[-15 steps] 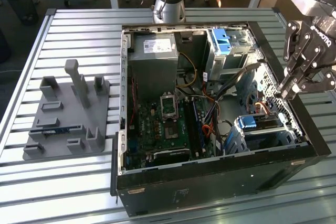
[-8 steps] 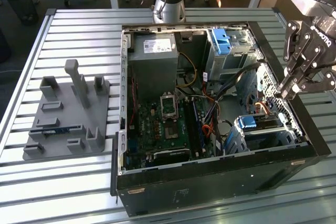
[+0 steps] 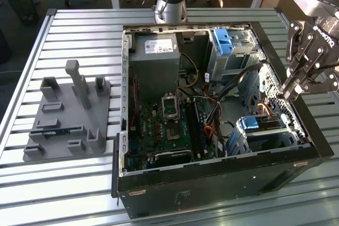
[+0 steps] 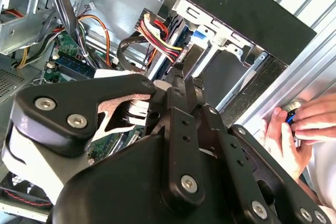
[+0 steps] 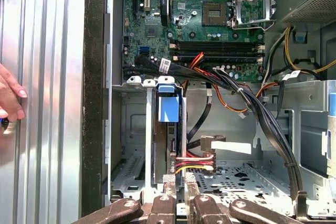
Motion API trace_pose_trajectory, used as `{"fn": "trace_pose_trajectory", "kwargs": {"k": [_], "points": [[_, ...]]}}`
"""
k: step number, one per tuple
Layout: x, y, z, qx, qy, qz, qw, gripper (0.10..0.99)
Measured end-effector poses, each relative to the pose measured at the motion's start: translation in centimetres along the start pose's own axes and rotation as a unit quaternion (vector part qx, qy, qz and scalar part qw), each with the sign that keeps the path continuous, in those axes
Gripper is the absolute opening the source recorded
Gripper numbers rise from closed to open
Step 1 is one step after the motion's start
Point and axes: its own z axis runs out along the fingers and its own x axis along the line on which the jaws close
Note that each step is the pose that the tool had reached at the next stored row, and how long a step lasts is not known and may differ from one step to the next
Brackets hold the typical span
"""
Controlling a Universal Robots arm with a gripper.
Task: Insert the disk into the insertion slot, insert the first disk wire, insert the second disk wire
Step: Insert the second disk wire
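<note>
The disk (image 3: 258,126) stands on edge inside the insertion slot (image 3: 275,140), a silver bay at the case's corner on the exterior view's right, its blue tab (image 5: 169,107) on top. A plug with red, yellow and black wires (image 5: 195,162) lies against the disk's end; I cannot tell if it is seated. A black flat cable with a bent plug (image 5: 211,142) hangs just beside it. My gripper (image 3: 291,92) hovers above the case wall over the bay, fingers (image 5: 169,186) partly shut with a small gap between them. In the second wrist view the gripper (image 4: 178,71) points at the wire bundle (image 4: 157,32).
A person's hands hold a small object over the slatted table, away from the case wall (image 3: 310,125). Inside are the motherboard (image 3: 169,123), a grey power supply (image 3: 153,56) and a taller cage with a blue piece (image 3: 225,41). A grey fixture plate (image 3: 69,115) lies on the exterior view's left.
</note>
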Motion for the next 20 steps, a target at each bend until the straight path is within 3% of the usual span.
{"fn": "trace_pose_trajectory", "kwargs": {"k": [4,6,7,9,10,11,12,13,14,15,16,20], "points": [[-0.11,-0.01,0.02,-0.0004,0.0002,0.0,1.0,0.212],[-0.71,-0.02,0.06,-0.0005,0.0013,0.0,1.0,0.227],[-1.1,-0.02,0.09,-0.0005,0.0015,0.0,1.0,0.282],[-1.89,-0.04,0.12,-0.0005,0.0018,0.0,1.0,0.282],[-2.34,-0.04,0.14,-0.0005,0.0019,0.0,1.0,0.341],[-2.79,-0.05,0.15,-0.0005,0.002,0.001,1.0,0.341],[-3.26,-0.06,0.17,-0.0005,0.0024,0.0,1.0,0.486],[-3.67,-0.06,0.22,-0.0005,0.003,0.001,1.0,0.486],[-4.03,-0.07,0.29,-0.0005,0.0051,0.001,1.0,0.486],[-4.39,-0.07,0.38,-0.0006,0.0083,0.001,1.0,0.549],[-4.72,-0.08,0.47,-0.0006,0.0129,0.001,0.9999,0.549],[-5.77,-0.1,0.68,-0.0011,0.0406,0.001,0.9992,0.549]]}}
